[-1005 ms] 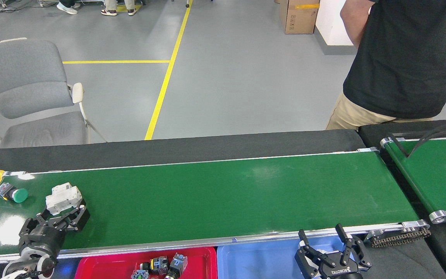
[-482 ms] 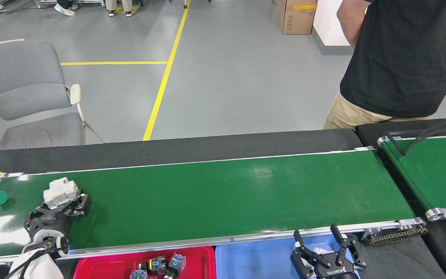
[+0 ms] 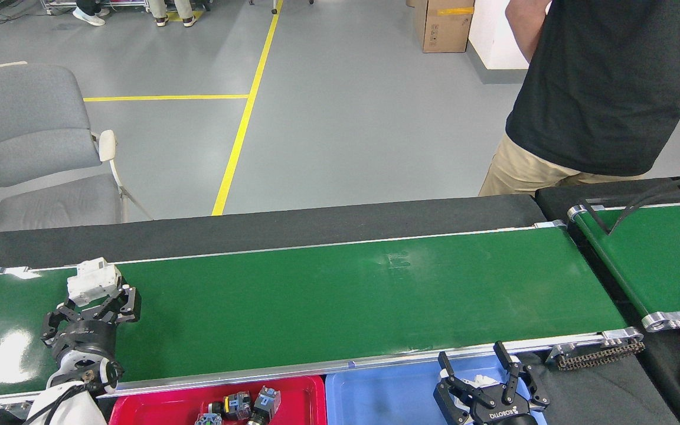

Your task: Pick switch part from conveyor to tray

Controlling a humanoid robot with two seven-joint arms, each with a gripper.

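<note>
Switch part [image 3: 92,282] sits pinched in our left tool [image 3: 97,299] over the conveyor [image 3: 340,295]; our right tool [image 3: 477,378] hangs spread above the blue tray [image 3: 387,398].

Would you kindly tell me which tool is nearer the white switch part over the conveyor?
Left. The left tool is right at the white switch part; the right tool hangs far off over the blue tray.

The switch part [image 3: 93,281] sits over the conveyor [image 3: 340,295] at nine o'clock, held in my left claw [image 3: 99,300]. Two trays [image 3: 293,392] lie side by side at six o'clock, before the conveyor.

Factory floor: yellow floor lines [image 3: 239,130], green conveyor [image 3: 346,295], parts trays [image 3: 157,401].
</note>
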